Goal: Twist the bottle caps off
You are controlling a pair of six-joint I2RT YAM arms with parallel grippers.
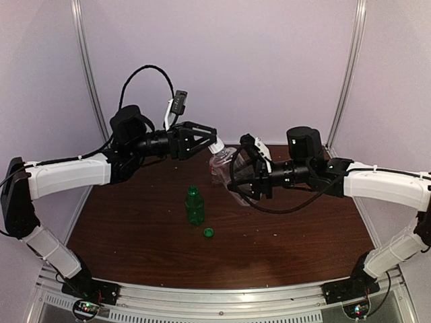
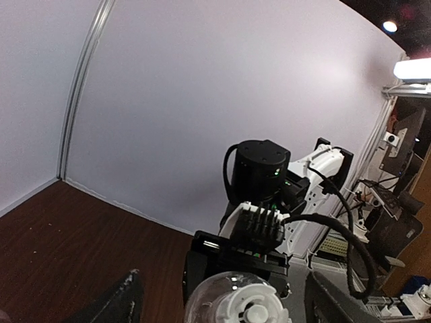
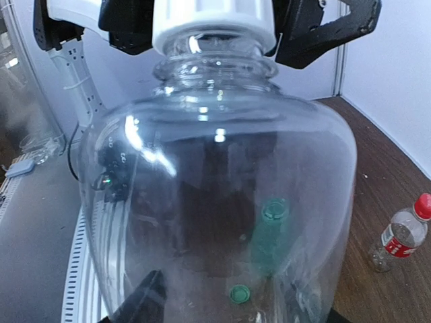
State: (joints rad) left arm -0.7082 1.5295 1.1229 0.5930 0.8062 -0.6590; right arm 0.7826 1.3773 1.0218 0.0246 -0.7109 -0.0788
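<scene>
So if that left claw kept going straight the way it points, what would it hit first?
Almost certainly the white cap of the clear bottle, right at the fingertips of the left gripper; the right gripper holds that bottle just beyond.

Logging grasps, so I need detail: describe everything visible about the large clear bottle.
The clear bottle is transparent plastic, wide-bodied with a ridged neck, and looks empty. Its white cap is on. It hangs tilted above the table, with the cap pointing toward the left arm. The right gripper clamps its body. The jaws of the left gripper flank the cap, but contact is unclear.
</scene>
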